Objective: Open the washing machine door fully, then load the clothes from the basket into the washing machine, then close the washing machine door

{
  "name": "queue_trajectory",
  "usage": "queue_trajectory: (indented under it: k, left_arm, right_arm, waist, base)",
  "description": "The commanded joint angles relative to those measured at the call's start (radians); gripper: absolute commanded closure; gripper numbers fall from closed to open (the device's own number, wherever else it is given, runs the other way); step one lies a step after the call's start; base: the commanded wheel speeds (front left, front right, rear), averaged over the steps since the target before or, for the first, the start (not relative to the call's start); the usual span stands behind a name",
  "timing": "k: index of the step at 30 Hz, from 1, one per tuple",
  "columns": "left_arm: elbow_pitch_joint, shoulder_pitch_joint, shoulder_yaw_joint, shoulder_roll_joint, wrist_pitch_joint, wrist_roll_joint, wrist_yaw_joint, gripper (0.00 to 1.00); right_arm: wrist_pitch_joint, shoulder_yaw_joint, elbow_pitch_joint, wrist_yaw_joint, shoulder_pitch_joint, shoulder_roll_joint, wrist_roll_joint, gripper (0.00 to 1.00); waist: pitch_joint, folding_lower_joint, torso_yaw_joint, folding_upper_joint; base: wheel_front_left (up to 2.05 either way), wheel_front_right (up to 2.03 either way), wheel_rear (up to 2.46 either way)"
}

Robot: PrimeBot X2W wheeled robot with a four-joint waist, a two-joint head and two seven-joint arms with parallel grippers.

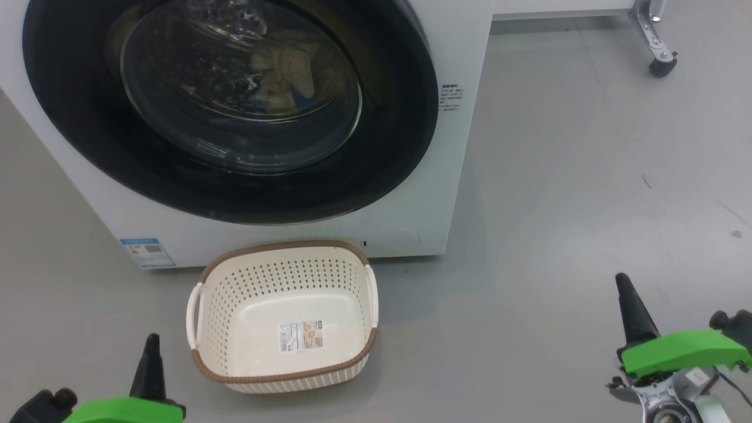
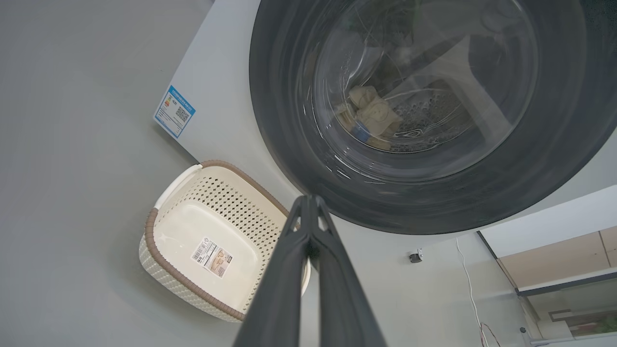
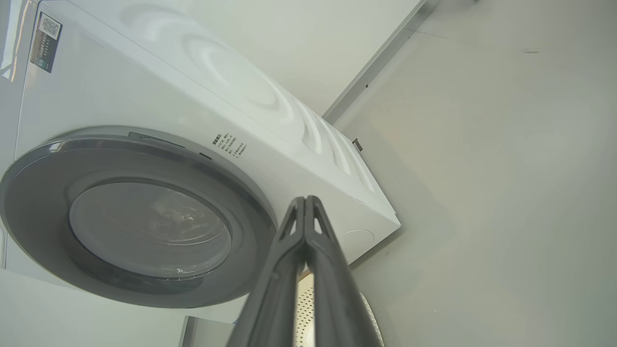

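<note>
Below, an illegible label sticker (image 1: 301, 336) inside the basket (image 1: 276, 276).

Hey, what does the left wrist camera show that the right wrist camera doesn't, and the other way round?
Left wrist view: the clothes behind the glass of the closed washing machine door, the blue sticker, and the basket floor with its label.
Right wrist view: the washing machine with its embossed side panel, and the skirting along the wall.
Shared: the closed door, the white front, the grey floor, and shut fingers on the left gripper and the right gripper.
</note>
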Motion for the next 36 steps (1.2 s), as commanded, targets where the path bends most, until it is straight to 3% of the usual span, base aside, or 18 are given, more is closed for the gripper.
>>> queue_trajectory:
  k: [1,36]
  left_arm:
    - [-0.026,-0.048,0.027,0.008,0.006,-0.028,-0.007,1.00]
    - [0.005,-0.097,0.051,0.002,0.104,-0.420,-0.033,1.00]
  right_arm:
    - [0.006,0.000,-0.027,-0.002,-0.053,-0.007,0.029,1.00]
    - [0.105,-0.054,-0.015,-0.002,-0.079,0.003,0.388,1.00]
  waist:
    - [-0.001,0.0000,0.001,0.0000]
    - [-0.016,0.0000,0.018,0.0000]
  base:
    - [0.00,0.00,0.00]
    - [0.00,0.00,0.00]
